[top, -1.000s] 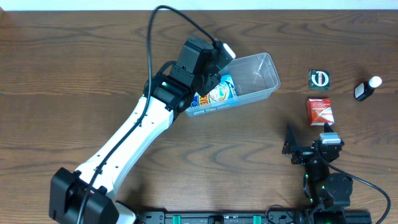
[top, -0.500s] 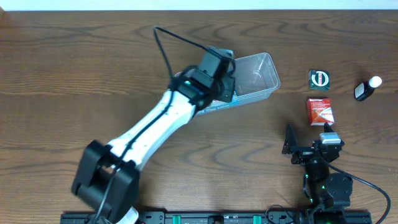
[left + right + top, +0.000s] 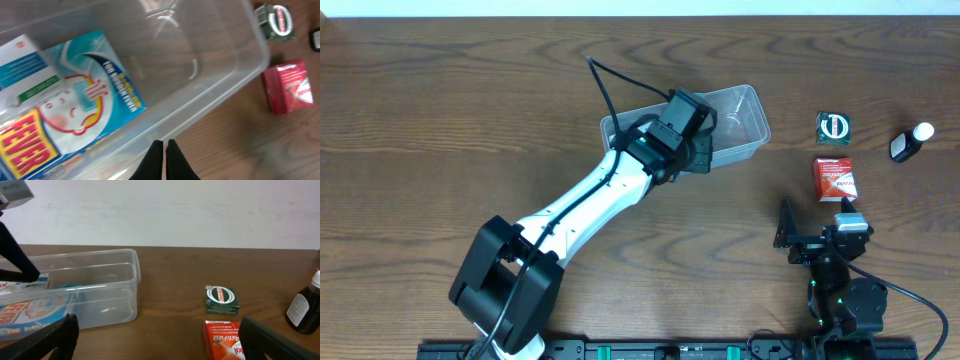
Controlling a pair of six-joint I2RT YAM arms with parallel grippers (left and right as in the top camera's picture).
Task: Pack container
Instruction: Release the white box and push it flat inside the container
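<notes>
Dark wood-grain desk (image 3: 440, 100) runs under a white wall. Since a second ago my left arm has swung toward 3 o'clock. The left end effector (image 3: 164, 159), clenched on nothing, now hangs over the near wall of the container (image 3: 745, 100) rather than its 9 o'clock end. That clear, glossy, round-cornered tub sits at 1 o'clock of desk centre and holds a blue carton (image 3: 85, 115) marked "FEVER". At its 3 o'clock lies a green box (image 3: 834, 127), and at 4 o'clock a red box (image 3: 225, 337) reading "ActiFast". My right end effector (image 3: 157, 342) rests released, fingers wide.
</notes>
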